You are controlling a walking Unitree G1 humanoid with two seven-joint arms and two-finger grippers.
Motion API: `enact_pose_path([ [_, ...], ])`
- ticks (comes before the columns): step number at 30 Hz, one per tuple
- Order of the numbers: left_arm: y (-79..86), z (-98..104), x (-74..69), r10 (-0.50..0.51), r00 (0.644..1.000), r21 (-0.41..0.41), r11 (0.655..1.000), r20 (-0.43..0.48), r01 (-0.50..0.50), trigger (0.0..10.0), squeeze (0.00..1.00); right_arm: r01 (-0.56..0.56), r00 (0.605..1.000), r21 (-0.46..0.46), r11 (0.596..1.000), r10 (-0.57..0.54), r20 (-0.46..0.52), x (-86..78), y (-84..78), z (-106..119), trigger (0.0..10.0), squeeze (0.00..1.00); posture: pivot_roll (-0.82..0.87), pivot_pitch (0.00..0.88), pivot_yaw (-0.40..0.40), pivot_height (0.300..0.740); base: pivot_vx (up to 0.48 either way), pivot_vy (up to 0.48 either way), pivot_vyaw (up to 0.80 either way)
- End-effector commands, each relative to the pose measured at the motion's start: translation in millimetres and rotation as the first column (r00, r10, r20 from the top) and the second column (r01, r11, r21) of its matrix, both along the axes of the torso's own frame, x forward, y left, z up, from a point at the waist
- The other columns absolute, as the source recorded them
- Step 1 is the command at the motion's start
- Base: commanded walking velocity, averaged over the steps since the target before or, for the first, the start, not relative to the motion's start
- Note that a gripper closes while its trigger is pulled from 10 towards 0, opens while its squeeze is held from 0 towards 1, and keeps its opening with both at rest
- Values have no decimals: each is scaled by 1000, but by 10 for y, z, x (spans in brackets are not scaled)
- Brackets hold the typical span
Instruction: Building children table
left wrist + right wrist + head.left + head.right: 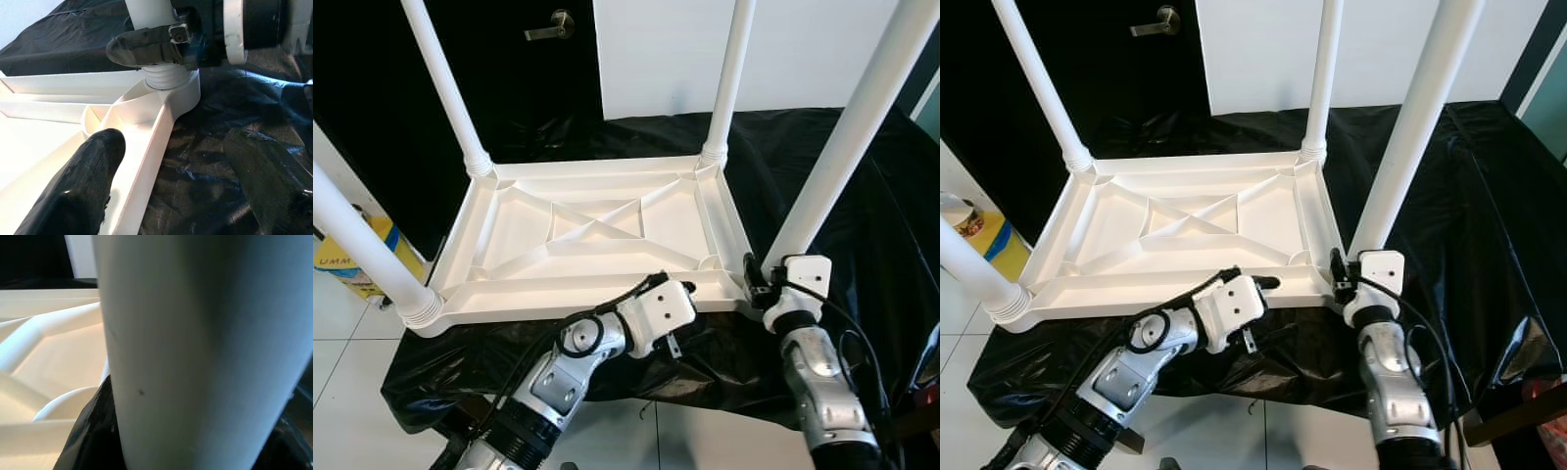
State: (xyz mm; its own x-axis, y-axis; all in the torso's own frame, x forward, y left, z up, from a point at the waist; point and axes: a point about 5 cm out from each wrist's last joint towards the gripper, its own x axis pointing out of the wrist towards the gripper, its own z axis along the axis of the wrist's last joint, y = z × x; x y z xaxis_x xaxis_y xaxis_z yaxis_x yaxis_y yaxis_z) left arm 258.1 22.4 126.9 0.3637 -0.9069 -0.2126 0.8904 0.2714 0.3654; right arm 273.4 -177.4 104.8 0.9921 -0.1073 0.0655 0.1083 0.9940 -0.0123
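On black plastic sheeting (862, 196) over a low surface lies the white plastic tabletop (597, 240), upside down, ribbed underside up; four white legs stand up from its corners. Near-right leg (847, 137) stands upright like the far-right leg (729, 69). Right gripper (754, 279) is at this leg's base by the corner socket; in the right wrist view the leg sits between its fingers, so it looks clamped on the leg. Left gripper (171, 152) has fingers spread, straddling the tabletop's near rim close to that same corner, nothing pinched. Risks, judged: near-right leg may be cross-threaded or not seated, so more twisting could jam it; tabletop could slide on the slick sheeting if the left gripper doesn't brace it; the tall leg could lever free and topple
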Motion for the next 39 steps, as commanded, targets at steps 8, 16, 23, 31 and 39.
enact_pose_path([
  [8,-34,-9,-26,1,1000,-3,1000,2,-1,10000,0,225,968,8,974,-222,-120,-119,-66,-223,10000,0,-97,29,7,740,0,0,0],
  [16,-47,1,-25,-21,1000,5,1000,8,21,10000,0,230,968,16,973,-227,-109,-137,-29,-203,10000,0,-108,24,21,740,0,0,0],
  [23,-51,-3,-40,-26,1000,4,1000,5,26,10000,0,221,971,9,975,-219,-95,-147,1,-183,10000,0,-106,25,20,740,0,0,0],
  [31,-49,-3,-58,-29,1000,5,1000,2,29,10000,0,154,987,7,988,-153,-42,-149,64,-101,10000,1000,-94,29,22,740,0,0,0],
  [39,-11,0,-59,-14,1000,9,1000,0,14,10000,0,35,999,-5,999,-35,25,-165,-19,-1,10000,1000,-71,47,12,740,0,0,0],
])
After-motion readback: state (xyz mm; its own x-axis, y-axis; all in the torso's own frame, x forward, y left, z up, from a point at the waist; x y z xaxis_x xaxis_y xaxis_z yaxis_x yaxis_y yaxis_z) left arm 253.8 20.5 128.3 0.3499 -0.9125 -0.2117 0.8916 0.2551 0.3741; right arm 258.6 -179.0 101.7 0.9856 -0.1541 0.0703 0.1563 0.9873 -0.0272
